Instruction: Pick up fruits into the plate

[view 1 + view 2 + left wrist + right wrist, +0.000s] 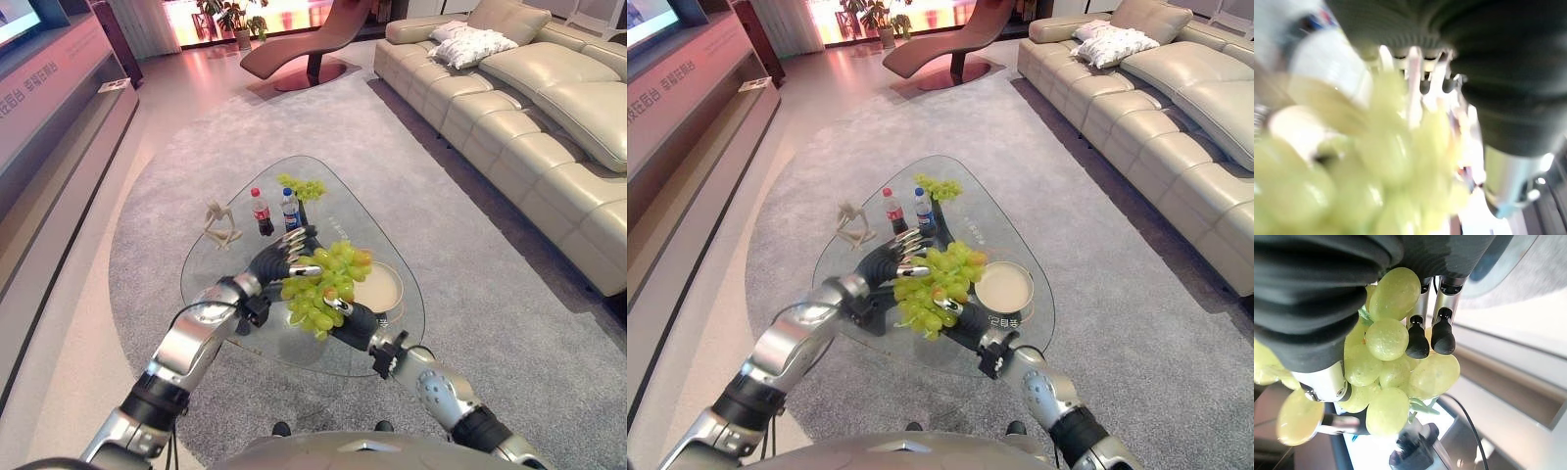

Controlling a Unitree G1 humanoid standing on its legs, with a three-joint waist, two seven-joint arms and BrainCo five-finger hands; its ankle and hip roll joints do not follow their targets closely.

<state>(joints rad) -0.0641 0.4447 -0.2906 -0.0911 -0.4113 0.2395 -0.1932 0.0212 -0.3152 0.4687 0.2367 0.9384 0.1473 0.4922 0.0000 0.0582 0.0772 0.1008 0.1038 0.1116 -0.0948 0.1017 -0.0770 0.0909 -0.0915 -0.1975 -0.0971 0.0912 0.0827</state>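
Note:
A bunch of green grapes [323, 284] hangs high above the glass table [225, 294], at the left rim of the beige plate [384, 291]. My right hand [355, 321] comes in from below. In the right wrist view its dark-tipped fingers [1425, 333] curl round the grapes [1400, 372]. My left hand [274, 262] lies against the bunch's far left side with fairly straight fingers [299, 238] and its thumb on the grapes. The grapes [1376, 161] sit close in front of that hand. A second grape bunch [302, 186] lies at the table's far end.
Two small bottles, one dark [261, 211] and one blue-labelled [290, 209], stand behind my hands, and a pale figurine [221, 225] is to their left. A cream sofa [549, 127] runs along the right, a low bench [59, 108] along the left, and grey carpet [490, 323] surrounds the table.

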